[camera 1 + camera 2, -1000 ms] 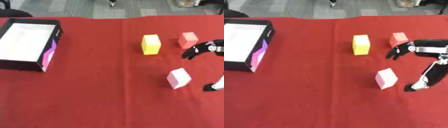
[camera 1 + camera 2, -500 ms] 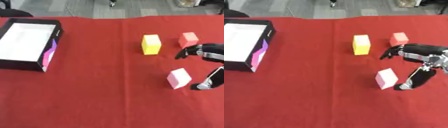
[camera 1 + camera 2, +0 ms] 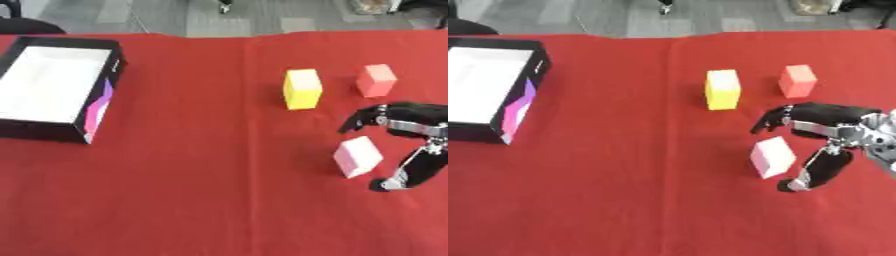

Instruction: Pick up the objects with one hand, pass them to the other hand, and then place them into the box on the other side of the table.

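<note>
Red table cloth (image 3: 201,165); box (image 3: 54,92) black outside, white inside, with a pink-and-purple patch on its side; yellow block (image 3: 302,88); coral-red block (image 3: 376,80); pale pink block (image 3: 357,156); right hand (image 3: 824,130) black with silver joints.

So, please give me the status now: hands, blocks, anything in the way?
Right hand open, straddling pale pink block, not gripping. Left hand not in view. Yellow block and coral block untouched; black box far left. Path clear.
</note>
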`<action>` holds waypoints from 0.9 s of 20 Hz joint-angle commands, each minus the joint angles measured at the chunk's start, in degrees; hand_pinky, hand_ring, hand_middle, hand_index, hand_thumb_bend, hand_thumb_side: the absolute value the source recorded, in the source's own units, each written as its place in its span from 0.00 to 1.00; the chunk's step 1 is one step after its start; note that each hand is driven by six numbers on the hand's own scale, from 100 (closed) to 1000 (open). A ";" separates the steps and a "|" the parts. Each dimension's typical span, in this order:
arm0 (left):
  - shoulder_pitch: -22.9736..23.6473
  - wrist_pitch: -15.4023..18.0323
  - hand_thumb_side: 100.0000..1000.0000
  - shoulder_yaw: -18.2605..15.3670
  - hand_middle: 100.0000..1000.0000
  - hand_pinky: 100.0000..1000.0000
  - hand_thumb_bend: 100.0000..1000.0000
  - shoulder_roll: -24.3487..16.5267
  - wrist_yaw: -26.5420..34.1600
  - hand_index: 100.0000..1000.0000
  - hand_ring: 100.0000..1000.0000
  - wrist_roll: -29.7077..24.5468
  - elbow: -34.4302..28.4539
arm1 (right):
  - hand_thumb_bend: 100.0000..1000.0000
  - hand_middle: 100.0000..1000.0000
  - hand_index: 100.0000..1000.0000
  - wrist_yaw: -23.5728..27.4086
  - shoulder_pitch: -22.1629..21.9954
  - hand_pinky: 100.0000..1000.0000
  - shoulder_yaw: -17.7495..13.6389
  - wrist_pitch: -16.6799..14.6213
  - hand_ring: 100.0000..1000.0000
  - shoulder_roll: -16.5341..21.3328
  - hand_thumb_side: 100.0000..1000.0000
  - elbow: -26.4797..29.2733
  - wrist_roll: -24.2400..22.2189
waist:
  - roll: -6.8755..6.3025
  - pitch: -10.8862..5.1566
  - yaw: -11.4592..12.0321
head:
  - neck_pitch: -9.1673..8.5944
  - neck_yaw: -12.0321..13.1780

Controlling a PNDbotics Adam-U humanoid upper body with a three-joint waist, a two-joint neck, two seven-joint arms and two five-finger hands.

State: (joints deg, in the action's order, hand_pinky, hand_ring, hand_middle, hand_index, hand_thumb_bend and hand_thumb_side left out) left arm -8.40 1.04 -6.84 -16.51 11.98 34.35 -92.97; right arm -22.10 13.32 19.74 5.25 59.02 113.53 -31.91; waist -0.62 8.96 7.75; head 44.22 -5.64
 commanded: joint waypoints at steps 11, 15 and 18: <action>-0.27 0.14 0.61 -0.02 0.79 0.67 0.54 -0.27 0.37 0.81 0.66 -0.25 -0.47 | 0.47 0.79 0.84 -3.79 2.54 0.91 1.25 0.62 0.82 -0.47 0.02 -5.28 0.55 | -0.27 -0.21 0.33 | -0.10 -0.69; -0.15 0.16 0.62 -0.09 0.79 0.67 0.53 -0.18 0.43 0.81 0.66 -0.22 -0.45 | 0.46 0.79 0.83 -4.68 3.04 0.91 1.46 -0.06 0.82 -0.81 0.01 -7.70 -0.39 | -0.31 -0.06 0.40 | -0.10 -0.86; -0.13 0.17 0.62 -0.06 0.79 0.67 0.53 -0.08 0.50 0.81 0.66 -0.22 -0.46 | 0.45 0.78 0.82 -4.80 3.68 0.91 1.69 -0.34 0.82 -1.22 0.00 -9.13 0.00 | -0.35 -0.01 0.44 | -0.10 -0.97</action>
State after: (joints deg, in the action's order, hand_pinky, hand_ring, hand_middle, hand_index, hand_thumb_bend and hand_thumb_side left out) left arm -8.17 1.04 -6.83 -15.98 12.14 34.31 -92.89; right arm -26.52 16.22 21.83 5.18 56.74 104.64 -31.99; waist -0.63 9.04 8.17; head 44.22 -6.49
